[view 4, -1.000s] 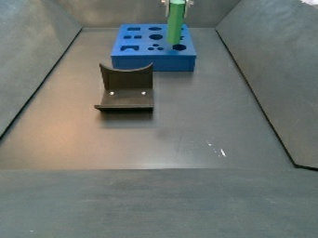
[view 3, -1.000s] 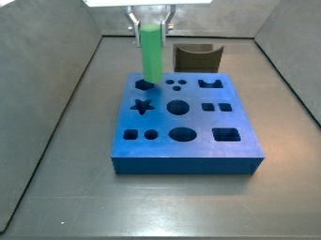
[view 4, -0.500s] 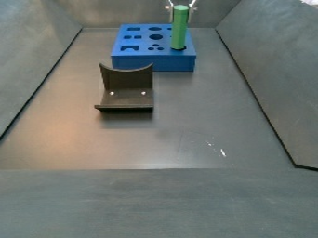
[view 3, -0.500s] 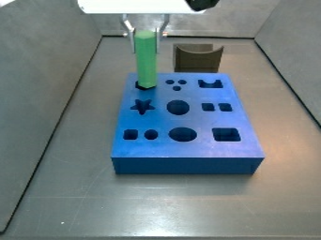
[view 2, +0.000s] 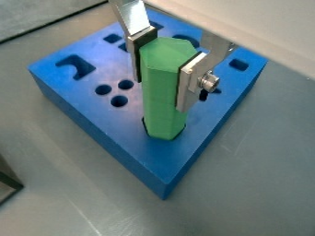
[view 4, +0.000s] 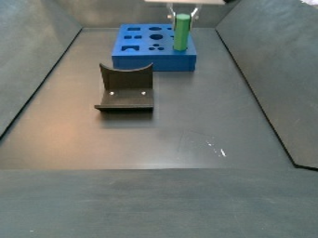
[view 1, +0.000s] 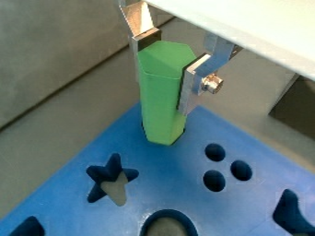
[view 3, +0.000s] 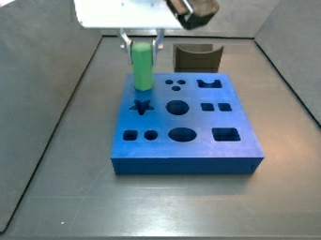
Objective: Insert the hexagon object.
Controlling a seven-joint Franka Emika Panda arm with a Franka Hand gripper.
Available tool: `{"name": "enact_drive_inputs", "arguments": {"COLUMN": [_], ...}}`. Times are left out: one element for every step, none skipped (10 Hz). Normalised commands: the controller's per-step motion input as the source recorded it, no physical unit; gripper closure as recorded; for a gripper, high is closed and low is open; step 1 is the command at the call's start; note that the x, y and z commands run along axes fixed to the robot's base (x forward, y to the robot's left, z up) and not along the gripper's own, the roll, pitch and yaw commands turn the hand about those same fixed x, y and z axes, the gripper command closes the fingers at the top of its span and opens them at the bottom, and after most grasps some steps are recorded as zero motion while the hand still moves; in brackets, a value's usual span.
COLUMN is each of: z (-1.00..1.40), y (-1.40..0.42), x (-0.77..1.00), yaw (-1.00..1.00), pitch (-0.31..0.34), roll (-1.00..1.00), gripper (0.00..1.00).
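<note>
- Since the earlier pictures the long, slim, bright green hexagon object has sunk lower: less of its length stands above the block in both side views, and the white wrist housing sits closer to the block top. The bar has also stayed upright, with no visible lean.
- The two-finger gripper hangs straight over the block's corner region, its flat silver fingers closed narrow on the upper part of the hexagon object, one plate on each of two opposite faces.
- Directly beneath the gripper, the bar's lower end meets the top of the matte blue block with shaped cut-outs. In both wrist views only a thin dark edge of the hole shows around its foot, so I judge it has entered its hole, though how deep cannot be told.
- Just beside the bar, on the block, lie a star-shaped cut-out and three small round holes, all empty.
- Far from the gripper, well apart from the block on the grey floor, stands the dark grey-brown curved piece, untouched.
- Meaning for the task: insertion seems under way but not finished, since much of the bar remains above the block. Continued straight descent looks right; any tilt could jam the hexagonal faces.
</note>
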Motion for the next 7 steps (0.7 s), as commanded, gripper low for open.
{"name": "enact_drive_inputs", "arguments": {"z": [-0.57, -0.55, -0.53, -0.49, -0.34, 0.0, 0.0], "y": [-0.02, -0.06, -0.07, -0.07, -0.09, 0.0, 0.0], "x": [0.04, 0.0, 0.0, -0.03, -0.04, -0.02, 0.0], "yaw": [0.06, 0.05, 0.07, 0.11, 0.08, 0.0, 0.0], "pitch": [-0.179, -0.179, -0.213, -0.22, -0.17, 0.0, 0.0], "roll": [0.11, 0.15, 0.19, 0.21, 0.17, -0.01, 0.0], "gripper": [1.0, 1.0, 1.0, 1.0, 1.0, 1.0, 1.0]}}
